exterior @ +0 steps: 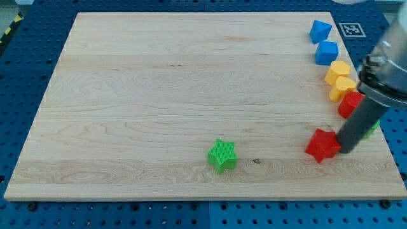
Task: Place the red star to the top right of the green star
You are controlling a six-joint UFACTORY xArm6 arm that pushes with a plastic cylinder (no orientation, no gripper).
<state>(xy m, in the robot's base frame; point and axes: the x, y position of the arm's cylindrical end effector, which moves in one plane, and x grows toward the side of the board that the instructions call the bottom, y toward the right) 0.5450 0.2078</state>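
Note:
The red star (322, 145) lies on the wooden board (159, 95) near the view's bottom right. The green star (222, 156) lies to its left, near the bottom edge at the middle. My tip (346, 150) is at the red star's right side, touching or almost touching it. The dark rod rises from there up and to the view's right.
Along the board's right edge stand a blue block (320, 30), a blue cube (327, 53), two yellow blocks (338, 72) (344, 88) and a red block (350, 104). A green block (372, 127) is mostly hidden behind the rod.

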